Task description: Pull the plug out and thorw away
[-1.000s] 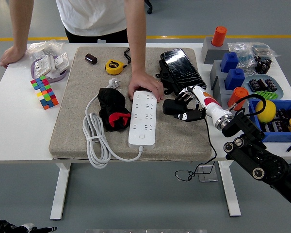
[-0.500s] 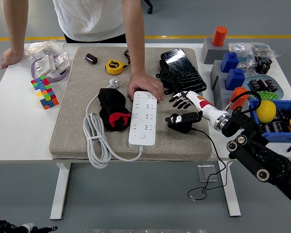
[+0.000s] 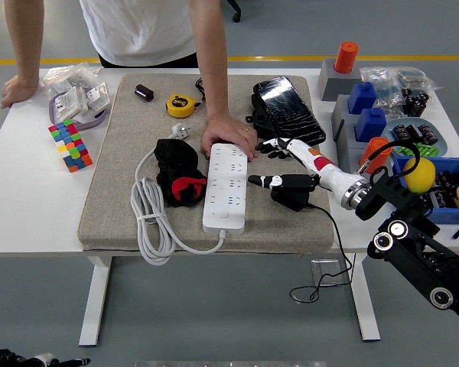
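A white power strip (image 3: 226, 186) lies along the grey mat (image 3: 122, 191), with no plug in its sockets. A person's hand (image 3: 228, 136) presses flat on its far end. The black plug (image 3: 293, 194) lies on the mat just right of the strip, and its thin black cable (image 3: 329, 245) hangs over the table's front edge. My right hand (image 3: 269, 163) hovers over the plug with fingers (image 3: 272, 145) spread and thumb pointing at the strip, holding nothing. Only a dark sliver of my left arm (image 3: 8, 356) shows at the bottom left corner.
Left of the strip sit a black and red cloth (image 3: 177, 172) and the coiled white cord (image 3: 149, 222). A black phone (image 3: 287, 107), yellow tape measure (image 3: 180, 105) and colour cube (image 3: 70, 144) lie around. Blue bins (image 3: 444, 191) with parts crowd the right side.
My right hand carried the black plug down to the mat beside the strip, then opened and let it go. The cable has dropped lower. The person's hand stayed on the strip.
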You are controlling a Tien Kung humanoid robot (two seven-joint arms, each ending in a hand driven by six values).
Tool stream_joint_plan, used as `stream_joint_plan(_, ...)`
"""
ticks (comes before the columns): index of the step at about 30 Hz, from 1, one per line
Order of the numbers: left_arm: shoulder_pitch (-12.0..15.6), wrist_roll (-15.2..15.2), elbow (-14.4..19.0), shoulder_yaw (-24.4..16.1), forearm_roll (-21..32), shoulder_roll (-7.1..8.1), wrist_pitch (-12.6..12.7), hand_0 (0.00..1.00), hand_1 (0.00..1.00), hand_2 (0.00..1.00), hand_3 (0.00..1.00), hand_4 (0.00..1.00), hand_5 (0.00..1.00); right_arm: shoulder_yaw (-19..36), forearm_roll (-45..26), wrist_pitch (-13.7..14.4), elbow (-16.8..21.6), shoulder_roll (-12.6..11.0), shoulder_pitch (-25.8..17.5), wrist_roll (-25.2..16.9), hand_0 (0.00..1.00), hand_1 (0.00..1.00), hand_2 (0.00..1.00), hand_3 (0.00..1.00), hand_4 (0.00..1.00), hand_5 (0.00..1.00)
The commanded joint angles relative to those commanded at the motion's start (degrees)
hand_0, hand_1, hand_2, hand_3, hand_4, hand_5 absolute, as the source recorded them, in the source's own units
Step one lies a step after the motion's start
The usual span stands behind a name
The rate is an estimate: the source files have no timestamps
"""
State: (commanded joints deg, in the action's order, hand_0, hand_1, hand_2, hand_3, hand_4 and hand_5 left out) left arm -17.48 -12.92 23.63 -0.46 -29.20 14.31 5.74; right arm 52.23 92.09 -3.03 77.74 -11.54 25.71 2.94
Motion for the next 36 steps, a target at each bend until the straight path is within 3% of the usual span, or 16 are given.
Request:
stream_joint_plan(1,0.01,0.09,0.01,0.11,0.11,0.01,0.04,0.531,0.664,0.691,0.670,0.836,0.706,-0.07,-0.24,-1.53,1.70,-0.68,-0.66,0.99,0.158,0.188,0.310,0.674,0.980,0.271)
stream_joint_plan(2,-0.01,0.10,0.01,0.15,0.14,0.01,0.03,0.531,0.664,0.691,0.670,0.836,0.706,-0.27,-0.33,-3.61,3.83,-1.37,-1.35,2.14,0.158,0.188,0.310,0.674,0.980,0.271)
stream_joint_plan(6,-0.03,0.18,0.00,0.32,0.28,-0.04,0.08,0.531,0.664,0.691,0.670,0.836,0.706,-1.42,-0.46,-6.90,6.96,-2.18,-2.43,4.08,0.158,0.188,0.310,0.674,0.980,0.271)
stream_joint_plan(7,-0.01,0.20,-0.01,0.39,0.35,-0.06,0.09,0.530,0.664,0.691,0.669,0.835,0.705,-1.93,-0.36,-7.29,7.27,-2.29,-2.48,4.35,0.002,0.018,0.157,0.664,0.628,0.021)
stream_joint_plan(13,-0.05,0.25,0.05,0.45,0.37,-0.12,0.08,0.531,0.665,0.691,0.669,0.835,0.705,-6.25,-1.07,-9.52,6.41,-1.90,-1.23,6.18,0.002,0.003,0.133,0.677,0.610,0.002)
stream_joint_plan(23,-0.16,-0.02,0.07,-0.03,-0.11,-0.04,-0.04,0.531,0.665,0.691,0.669,0.835,0.705,-12.54,-2.04,-9.62,2.42,-0.44,3.32,7.08,0.002,0.002,0.130,0.711,0.626,0.002)
stream_joint_plan(24,-0.16,-0.04,0.07,-0.06,-0.18,-0.03,-0.05,0.531,0.665,0.691,0.669,0.835,0.705,-12.88,-2.08,-9.66,2.05,-0.21,3.64,7.17,0.002,0.002,0.130,0.711,0.626,0.002)
stream_joint_plan(25,-0.17,-0.08,0.09,-0.11,-0.28,-0.02,-0.07,0.531,0.664,0.691,0.669,0.835,0.705,-13.22,-2.14,-9.72,1.60,0.11,4.01,7.36,0.002,0.002,0.125,0.813,0.650,0.002)
stream_joint_plan(36,-0.15,-0.50,0.17,-0.65,-1.38,0.20,-0.36,0.531,0.664,0.691,0.670,0.835,0.705,-14.39,-1.93,-9.41,-2.45,2.72,6.74,7.64,0.002,0.002,0.123,0.834,0.653,0.002)
